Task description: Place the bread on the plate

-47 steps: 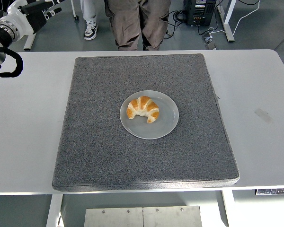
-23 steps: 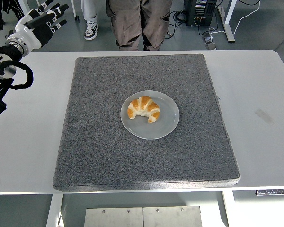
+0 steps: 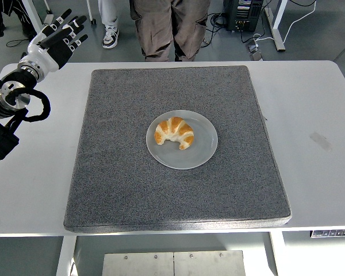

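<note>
well, the left hand (image 3: 58,39) is up at the far left corner, out past the far edge of the tabletop (image 3: 310,103), with its fingers (image 3: 75,24) spread apart and straight and nothing between them. its black forearm comes in from the left edge, above the bare white surface, well apart from the grey mat (image 3: 132,184). the right hand does not show anywhere.

going outward from there, the mat covers the middle of the tabletop, and the plate (image 3: 204,150) sits near its centre. the bread (image 3: 173,132), a croissant, lies on the plate, a little toward the plate's left and far side, its curved back facing away and its two tips pointing toward the near edge. it looks to rest wholly inside the rim, though the left end comes close to the edge and i cannot be quite sure from this height that it does not overhang slightly.

judging by how things lie, the placing step is done: the bread is down, released, and nothing touches it. what remains seems only to bring the arm to rest, and that calls for keeping the hand high and wide of the mat so it does not brush the plate. a person's legs (image 3: 169,29) stand beyond the far side.
</note>
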